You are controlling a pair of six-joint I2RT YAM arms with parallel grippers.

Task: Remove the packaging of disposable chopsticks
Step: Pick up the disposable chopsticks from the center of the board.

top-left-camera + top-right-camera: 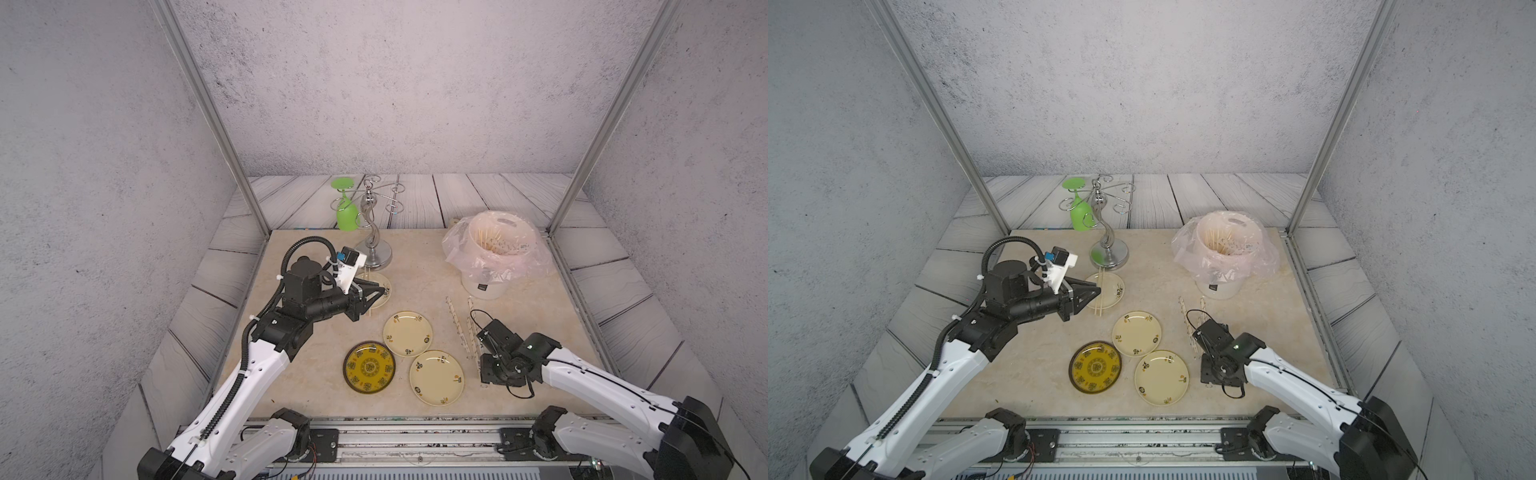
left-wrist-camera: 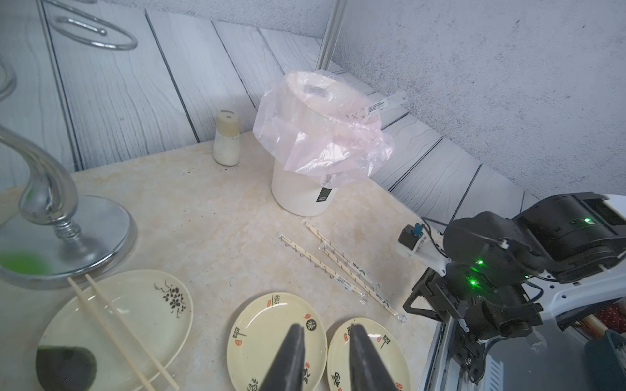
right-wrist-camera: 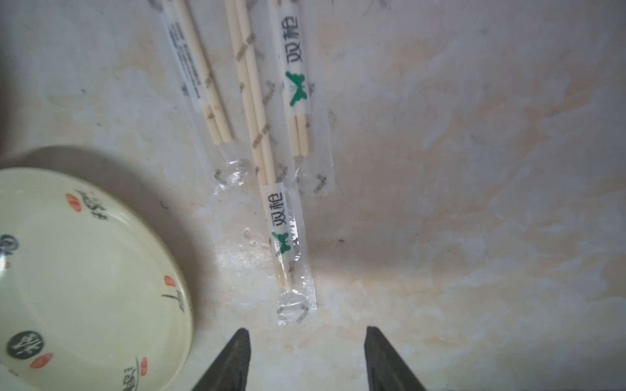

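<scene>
Three pairs of disposable chopsticks (image 3: 261,135) in clear printed packaging (image 3: 294,306) lie side by side on the table, also seen from the left wrist (image 2: 342,269) and in a top view (image 1: 455,318). My right gripper (image 3: 306,330) hangs open just short of the nearest sleeve's sealed end, with nothing between its fingers. A bare pair of chopsticks (image 2: 111,321) rests across a cream plate (image 2: 152,315) at the back left. My left gripper (image 1: 1099,290) hovers over that plate's near edge, open and empty.
A white bin (image 1: 490,286) lined with a pink bag stands at the back right, pale sticks showing inside. Two cream plates (image 1: 407,332) (image 1: 436,376) and a dark yellow plate (image 1: 369,368) sit mid-table. A chrome glass rack (image 1: 374,249) holds a green glass (image 1: 347,214); a shaker (image 2: 226,142) stands behind.
</scene>
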